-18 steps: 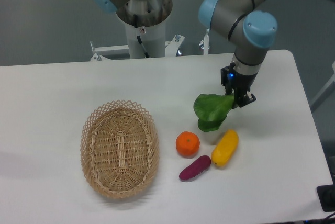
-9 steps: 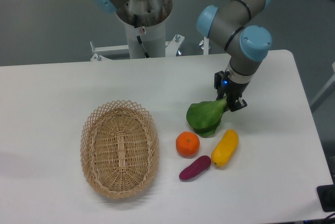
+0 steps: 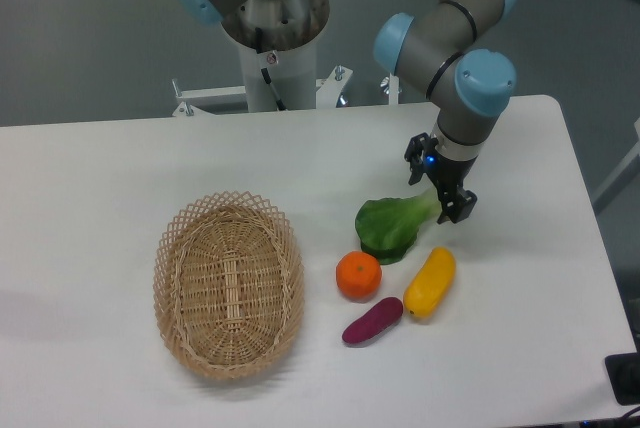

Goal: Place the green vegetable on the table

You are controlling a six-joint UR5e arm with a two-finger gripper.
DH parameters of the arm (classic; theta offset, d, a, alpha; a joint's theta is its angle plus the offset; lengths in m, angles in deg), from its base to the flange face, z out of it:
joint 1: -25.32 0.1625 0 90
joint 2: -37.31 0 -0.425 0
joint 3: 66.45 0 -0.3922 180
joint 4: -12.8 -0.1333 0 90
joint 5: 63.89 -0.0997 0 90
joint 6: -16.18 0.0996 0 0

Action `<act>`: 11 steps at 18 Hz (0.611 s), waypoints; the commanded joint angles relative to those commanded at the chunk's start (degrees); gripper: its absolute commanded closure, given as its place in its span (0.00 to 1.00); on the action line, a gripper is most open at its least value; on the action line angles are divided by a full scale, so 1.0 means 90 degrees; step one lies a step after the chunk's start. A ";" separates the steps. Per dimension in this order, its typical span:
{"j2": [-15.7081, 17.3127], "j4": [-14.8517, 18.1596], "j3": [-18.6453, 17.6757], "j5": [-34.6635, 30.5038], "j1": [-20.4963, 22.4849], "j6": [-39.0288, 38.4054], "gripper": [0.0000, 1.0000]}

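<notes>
The green vegetable [image 3: 388, 229] lies on the white table [image 3: 100, 178], its dark leaves pointing left toward the orange and its pale stalk pointing right. My gripper [image 3: 440, 198] hangs low over the stalk end. Its black fingers [image 3: 457, 210] stand apart on either side of the stalk, so the gripper looks open. The leaves rest on the tabletop just above the orange.
An orange [image 3: 358, 275], a yellow oblong vegetable [image 3: 430, 283] and a purple eggplant piece [image 3: 372, 321] lie close below the green vegetable. An oval wicker basket [image 3: 229, 283] stands to the left. The table's right edge is near the arm.
The gripper came down and to the left with the green vegetable, which went from hanging above the table to lying on it. The fingers now look spread wider.
</notes>
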 joint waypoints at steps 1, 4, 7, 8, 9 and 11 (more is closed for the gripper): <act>0.0127 0.0010 0.0001 0.0000 -0.0010 -0.0195 0.00; 0.0410 0.0000 0.0069 0.0087 0.0029 -0.0460 0.00; 0.0713 0.0000 0.0244 0.0535 0.0078 -0.0977 0.00; 0.0781 -0.0009 0.0332 0.0692 0.0097 -0.1036 0.00; 0.0792 0.0000 0.0478 0.0781 0.0136 -0.1114 0.00; 0.0840 0.0010 0.0712 0.0753 0.0195 -0.1212 0.00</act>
